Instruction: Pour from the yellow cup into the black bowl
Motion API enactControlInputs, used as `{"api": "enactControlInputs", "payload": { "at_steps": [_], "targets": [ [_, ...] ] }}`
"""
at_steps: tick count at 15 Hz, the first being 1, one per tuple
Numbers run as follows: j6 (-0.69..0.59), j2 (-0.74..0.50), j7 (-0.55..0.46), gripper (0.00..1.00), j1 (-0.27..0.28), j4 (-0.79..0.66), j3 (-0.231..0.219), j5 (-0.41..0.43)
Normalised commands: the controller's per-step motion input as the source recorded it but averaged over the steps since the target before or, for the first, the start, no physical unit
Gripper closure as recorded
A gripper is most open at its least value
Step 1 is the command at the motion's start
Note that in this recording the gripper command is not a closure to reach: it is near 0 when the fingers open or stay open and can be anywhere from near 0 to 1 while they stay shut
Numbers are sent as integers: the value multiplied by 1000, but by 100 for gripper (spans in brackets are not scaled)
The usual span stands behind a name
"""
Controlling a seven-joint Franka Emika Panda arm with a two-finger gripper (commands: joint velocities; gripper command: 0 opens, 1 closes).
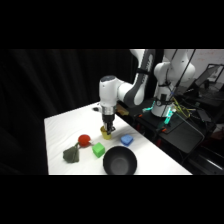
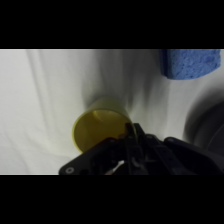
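End effector (image 1: 107,129) at the yellow cup (image 1: 106,133), gripper closed on its rim.
Black bowl (image 1: 120,161) sits at five o'clock; a shallow rim hold could tip the cup early.

Pretty dim room overall: the background behind the arm is basically black, and only the white surface (image 1: 60,135) catches real light, so it stands out bright against everything else. Side view is soft all over, edges smeared, small stuff reads as blobs of colour. The black bowl (image 1: 120,161) just swallows light, with a faint sheen on its rim. A teal glow (image 1: 167,114) shows at right. Wrist view is blurrier still: the claw (image 2: 131,131) linkage is a dark out-of-focus mass, the yellow cup (image 2: 99,129) looks fuzzy, and grey shadow pools around it.
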Motion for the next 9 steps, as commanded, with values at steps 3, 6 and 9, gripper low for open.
{"api": "enactControlInputs", "payload": {
  "at_steps": [3,6,9],
  "targets": [
    [-460,-255,86,14,81,-3,-36,-49],
    [-586,-503,267,12,192,-22,-64,-224],
    [-569,-539,254,13,140,32,48,-209]
  ]
}}
